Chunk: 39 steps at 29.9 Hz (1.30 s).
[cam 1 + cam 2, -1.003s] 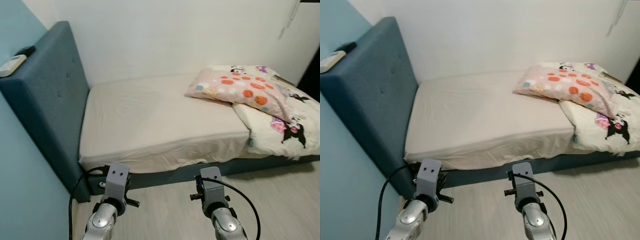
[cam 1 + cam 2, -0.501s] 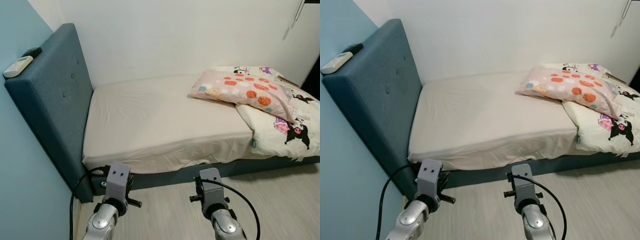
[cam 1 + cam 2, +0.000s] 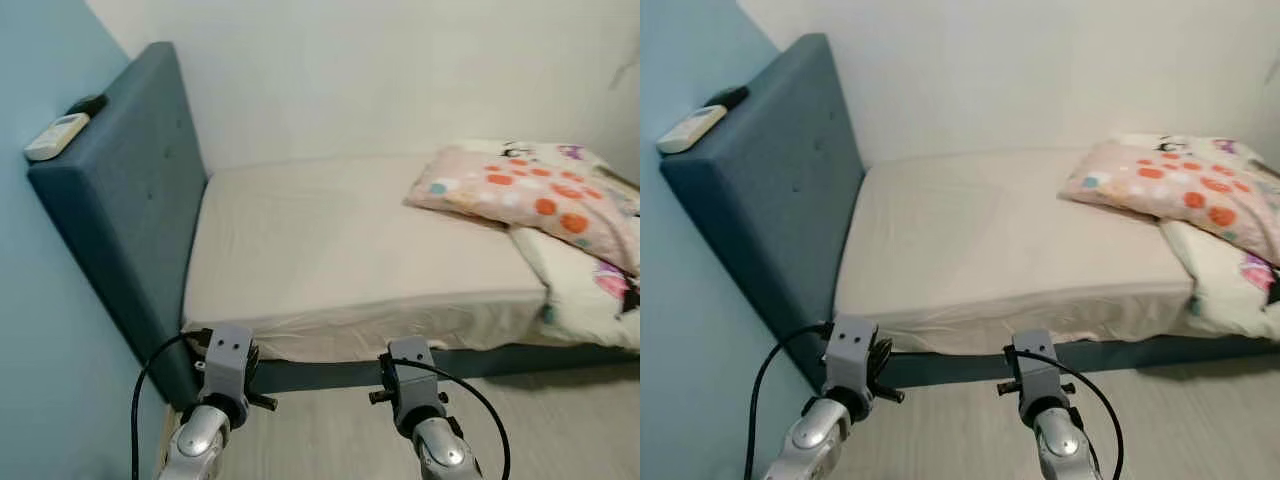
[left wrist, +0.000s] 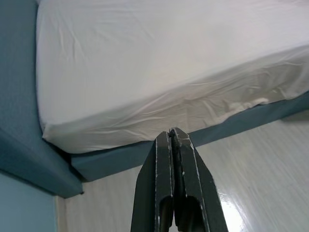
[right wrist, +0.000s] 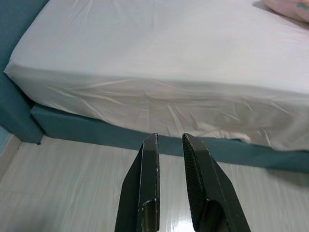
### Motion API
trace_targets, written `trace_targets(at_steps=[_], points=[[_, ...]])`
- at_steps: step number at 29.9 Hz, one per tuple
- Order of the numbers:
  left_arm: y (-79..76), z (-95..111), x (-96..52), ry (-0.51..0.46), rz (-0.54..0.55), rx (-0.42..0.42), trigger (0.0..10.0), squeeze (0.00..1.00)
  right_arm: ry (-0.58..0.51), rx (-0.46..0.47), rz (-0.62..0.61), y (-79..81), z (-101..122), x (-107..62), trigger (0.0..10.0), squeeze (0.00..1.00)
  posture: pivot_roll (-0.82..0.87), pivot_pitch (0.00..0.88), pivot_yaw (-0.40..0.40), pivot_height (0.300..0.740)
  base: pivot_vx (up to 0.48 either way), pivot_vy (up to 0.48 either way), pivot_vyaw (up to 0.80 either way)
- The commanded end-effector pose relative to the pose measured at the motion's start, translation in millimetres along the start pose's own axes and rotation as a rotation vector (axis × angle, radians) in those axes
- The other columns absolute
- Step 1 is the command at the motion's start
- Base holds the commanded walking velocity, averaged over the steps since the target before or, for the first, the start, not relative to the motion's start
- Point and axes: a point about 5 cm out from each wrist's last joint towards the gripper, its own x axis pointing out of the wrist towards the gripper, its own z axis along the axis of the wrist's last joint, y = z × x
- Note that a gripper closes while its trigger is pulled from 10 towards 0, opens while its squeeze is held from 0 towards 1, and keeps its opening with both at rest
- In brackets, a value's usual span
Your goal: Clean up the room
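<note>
Blue headboard point(image 3: 130, 215) could snag the left gripper point(image 4: 174, 140), pressed shut and empty, while the right gripper point(image 5: 170, 145) gapes narrowly.

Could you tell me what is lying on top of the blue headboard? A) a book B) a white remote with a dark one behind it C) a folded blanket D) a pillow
B: a white remote lies on the top edge of the headboard, with a dark remote just behind it.

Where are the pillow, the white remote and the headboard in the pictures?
pillow point(image 3: 520, 190): left eye view, middle of its spotted top.
white remote point(image 3: 57, 136): left eye view, middle of its body.
headboard point(image 3: 780, 200): right eye view, its padded front face.
</note>
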Motion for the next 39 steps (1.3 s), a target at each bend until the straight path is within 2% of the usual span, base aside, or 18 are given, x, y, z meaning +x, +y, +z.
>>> trace_targets(at_steps=[1,39], points=[[-4.9,-1.3,0.2,0.002,-0.013,-0.012,10.0,0.00,0.022,-0.007,-0.018,-5.7,-5.4,-2.0,10.0,0.00,-0.02,0.066,0.023,0.740,0.270,0.000,0.00],[-5.4,0.6,1.7,-0.009,-0.032,-0.014,10.0,0.00,0.030,-0.017,-0.026,-6.9,-8.0,-1.2,10.0,0.00,-0.02,0.053,0.031,0.740,0.257,0.000,0.00]])
